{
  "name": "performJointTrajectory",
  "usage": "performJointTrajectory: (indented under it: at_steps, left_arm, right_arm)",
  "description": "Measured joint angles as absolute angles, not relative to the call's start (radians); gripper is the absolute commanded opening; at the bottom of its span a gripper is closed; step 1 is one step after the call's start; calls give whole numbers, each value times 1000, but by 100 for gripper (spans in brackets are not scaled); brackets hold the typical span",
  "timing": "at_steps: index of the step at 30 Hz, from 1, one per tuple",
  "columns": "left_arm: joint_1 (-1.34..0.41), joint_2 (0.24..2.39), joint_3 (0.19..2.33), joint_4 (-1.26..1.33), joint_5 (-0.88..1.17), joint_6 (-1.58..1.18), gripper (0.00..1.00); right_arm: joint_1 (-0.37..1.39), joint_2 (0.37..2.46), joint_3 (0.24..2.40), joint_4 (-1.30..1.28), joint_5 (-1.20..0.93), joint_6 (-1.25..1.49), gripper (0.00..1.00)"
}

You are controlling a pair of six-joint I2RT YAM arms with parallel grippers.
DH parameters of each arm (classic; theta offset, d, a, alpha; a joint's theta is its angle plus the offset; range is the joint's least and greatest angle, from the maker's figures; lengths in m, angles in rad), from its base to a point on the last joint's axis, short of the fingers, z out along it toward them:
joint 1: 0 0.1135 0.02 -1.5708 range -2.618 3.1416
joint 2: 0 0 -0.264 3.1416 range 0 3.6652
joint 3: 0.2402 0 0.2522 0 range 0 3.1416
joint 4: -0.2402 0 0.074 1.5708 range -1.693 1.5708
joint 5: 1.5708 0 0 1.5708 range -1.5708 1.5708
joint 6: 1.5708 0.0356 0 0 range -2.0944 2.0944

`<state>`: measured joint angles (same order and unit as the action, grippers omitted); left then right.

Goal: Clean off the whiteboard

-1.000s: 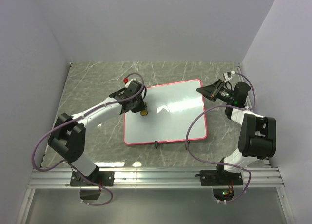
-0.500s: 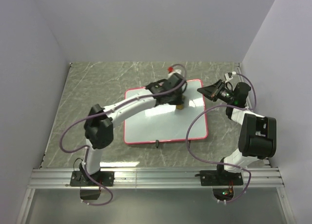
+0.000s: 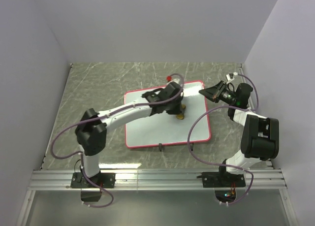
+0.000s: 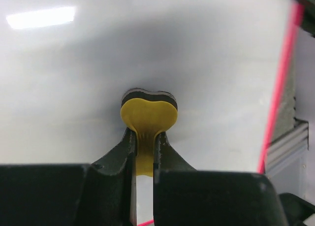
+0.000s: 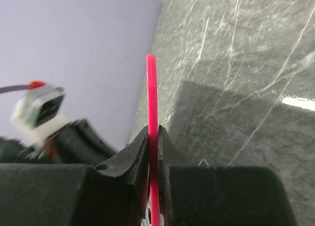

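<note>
The whiteboard (image 3: 152,130) is held up at a slant in the middle of the table (image 3: 98,83), with its long sides going from left to right and its two little black clips (image 3: 160,147) on the side near the robot. The left fingers (image 3: 178,108) are squeezed shut on a small yellow sponge (image 4: 149,113). The sponge is over the white part, a little right of the middle. The right fingers (image 3: 205,92) pinch the thin red frame (image 5: 152,98) at the far right corner, so the board cannot slide. Most of the board lies to the left of the sponge, so I think the next wipe should go that way, along the long side. The left arm has to do it, because it has the sponge. I see no pen marks on the parts that show, but the arm hides some of the board.
</note>
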<state>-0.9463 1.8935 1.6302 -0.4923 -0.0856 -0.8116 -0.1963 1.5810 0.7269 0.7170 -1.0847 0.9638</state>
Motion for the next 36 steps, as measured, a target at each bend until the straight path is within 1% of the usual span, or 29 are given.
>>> performJointTrajectory:
  at_steps: [6,9,13,14,16,17,19,20,23,27,30,34,35,36]
  left_arm:
    - [-781,1710,1324,-453,-109,-813,0]
    - [-694,1663,1261,-476,-138,-795,0]
    - [-631,1614,1252,-559,-205,-748,0]
    - [-618,1592,1253,-577,-215,-739,5]
    - [-581,1528,1266,-625,-236,-713,21]
    - [-556,1489,1277,-645,-249,-696,44]
    - [-471,1398,1295,-662,-277,-665,64]
    - [-427,1356,1295,-664,-287,-651,81]
    - [-255,1230,1250,-661,-313,-615,91]
    - [-110,1153,1119,-686,-314,-586,94]
    - [-64,1161,1023,-700,-285,-579,95]
    - [-53,1179,931,-726,-234,-578,95]
    - [-53,1184,924,-731,-224,-578,95]
    - [-53,1187,923,-734,-214,-577,95]
  right_arm:
    - [-194,1581,727,715,-1083,978,0]
    - [-194,1581,727,715,-1079,987,0]
    - [-194,1581,727,717,-1082,981,0]
    - [-194,1581,727,718,-1085,975,0]
    - [-194,1581,727,723,-1090,970,0]
    - [-194,1581,727,722,-1090,969,0]
    - [-194,1581,727,719,-1088,968,0]
    - [-194,1581,727,718,-1088,967,0]
    - [-194,1580,727,718,-1088,961,0]
    - [-194,1565,712,715,-1080,947,0]
    - [-194,1541,692,710,-1063,943,0]
    - [-195,1527,665,734,-1050,959,0]
    - [-197,1525,651,754,-1044,970,4]
    - [-200,1522,636,768,-1036,979,6]
